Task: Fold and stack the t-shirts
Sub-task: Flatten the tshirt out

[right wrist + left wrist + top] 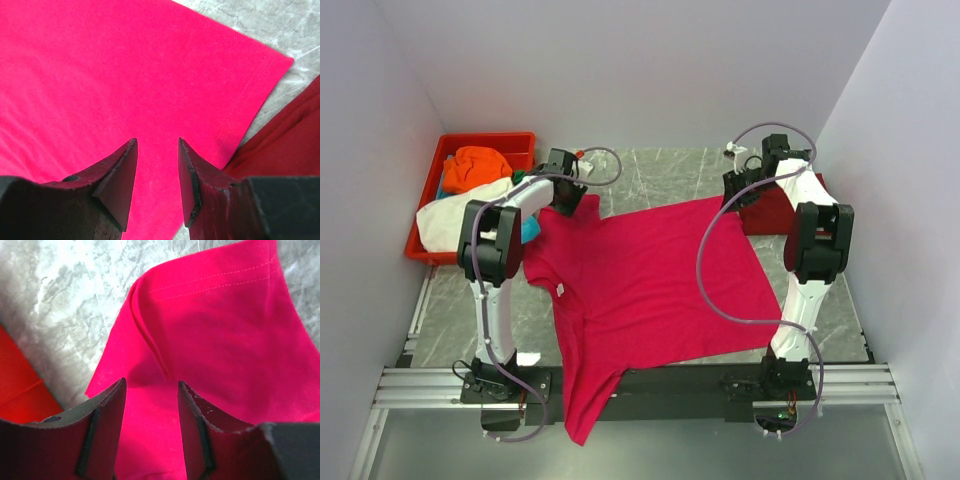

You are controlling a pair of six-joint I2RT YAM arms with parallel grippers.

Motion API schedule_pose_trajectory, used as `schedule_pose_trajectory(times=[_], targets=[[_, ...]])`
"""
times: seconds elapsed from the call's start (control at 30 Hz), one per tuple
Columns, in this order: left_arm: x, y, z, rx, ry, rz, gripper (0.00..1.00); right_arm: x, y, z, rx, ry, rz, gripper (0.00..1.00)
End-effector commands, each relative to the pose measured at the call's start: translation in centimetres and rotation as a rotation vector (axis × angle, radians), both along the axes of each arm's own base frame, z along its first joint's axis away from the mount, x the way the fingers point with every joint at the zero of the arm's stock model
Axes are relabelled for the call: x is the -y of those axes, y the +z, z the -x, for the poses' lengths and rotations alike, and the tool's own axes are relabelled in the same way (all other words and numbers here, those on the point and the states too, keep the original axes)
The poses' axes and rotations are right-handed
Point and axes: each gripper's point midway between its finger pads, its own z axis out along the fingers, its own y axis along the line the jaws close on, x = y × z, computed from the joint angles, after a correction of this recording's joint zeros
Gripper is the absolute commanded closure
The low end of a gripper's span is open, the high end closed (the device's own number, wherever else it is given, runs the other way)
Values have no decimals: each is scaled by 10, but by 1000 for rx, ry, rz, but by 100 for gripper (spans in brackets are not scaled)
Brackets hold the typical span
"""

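A bright pink-red t-shirt lies spread flat on the marble table, one sleeve hanging over the near edge. My left gripper is open just above its far left corner; in the left wrist view the jaws straddle a creased fold of the shirt. My right gripper is open over the shirt's far right corner, with hemmed pink cloth between and below the jaws. A darker red t-shirt lies beside that corner and also shows in the right wrist view.
A red plastic tray at the far left holds an orange shirt, a white shirt spilling over its side, and a bit of teal cloth. The tray's wall shows in the left wrist view. Walls enclose three sides.
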Motion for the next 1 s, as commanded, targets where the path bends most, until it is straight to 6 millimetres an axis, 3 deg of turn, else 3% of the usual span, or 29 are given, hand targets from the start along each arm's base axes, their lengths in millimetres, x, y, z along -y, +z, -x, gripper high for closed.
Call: schedule_pose_trajectory(times=[0.0,0.13,0.33,0.53,0.63,0.7,0.77,0.8,0.93,0.97], targets=[[8,9,-14,34,-24,21,49,1,14,-9,41,-3,-16,55],[6,2,-17,23,-17,7,51,2,13,-9,35,-3,-14,55],[9,5,-26,28,-16,15,66,3,11,-10,32,-2,-5,55],[7,9,-23,36,-5,12,99,12,10,-25,64,-49,40,55],[8,26,-23,76,-4,23,99,20,13,-45,95,-109,80,55],[8,35,-23,94,3,35,100,24,4,-54,70,-147,103,55],[9,48,-19,119,3,54,99,22,11,-69,100,-155,122,55],[10,53,-19,137,7,65,99,23,0,-73,84,-160,146,55],[8,66,-6,166,10,86,99,22,-8,-89,111,-182,217,55],[7,68,-4,171,7,83,99,11,-13,-92,114,-176,229,56]])
